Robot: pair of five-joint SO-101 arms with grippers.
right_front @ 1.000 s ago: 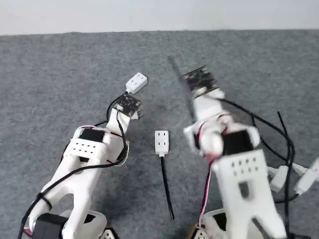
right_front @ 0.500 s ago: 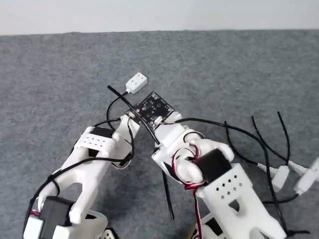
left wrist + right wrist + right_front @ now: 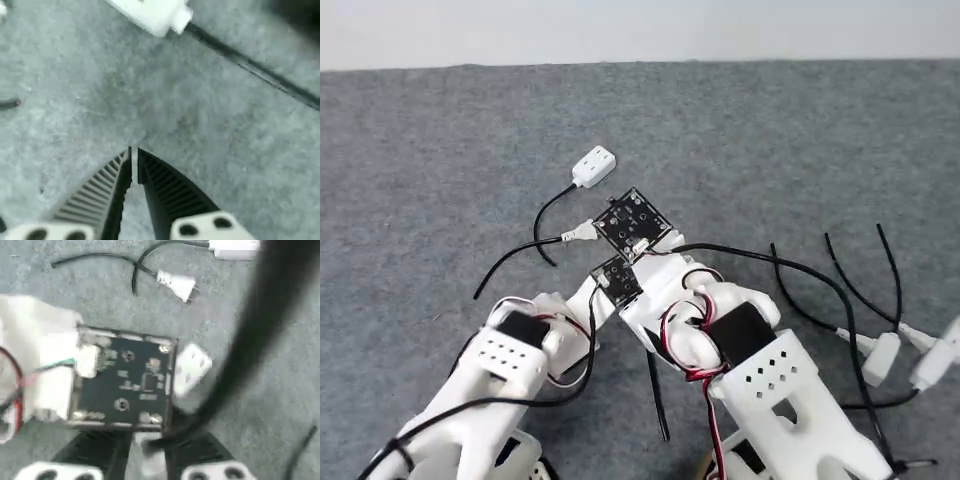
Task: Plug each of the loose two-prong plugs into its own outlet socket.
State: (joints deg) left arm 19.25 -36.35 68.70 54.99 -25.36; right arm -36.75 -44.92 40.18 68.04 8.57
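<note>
A loose two-prong plug (image 3: 582, 232) is seen lying on the grey mat (image 3: 430, 150), apart from both sockets, with its black cord (image 3: 510, 262) trailed away toward the left arm's side. One white outlet socket (image 3: 593, 165) is placed just beyond it, toward the far edge of the mat. The two arms are brought close together over the middle of the mat, and a second outlet socket (image 3: 192, 367) is tucked beneath them. In the right wrist view it is shown just beside the left arm's camera board (image 3: 125, 377). The left gripper (image 3: 134, 152) is held low over bare mat near that socket's cord end, its tips drawn almost together with nothing between them. The right gripper (image 3: 146, 445) is positioned near the second socket; it is almost closed. Two spare plugs (image 3: 880, 355) are left on their cords near the right edge, well apart from the sockets.
</note>
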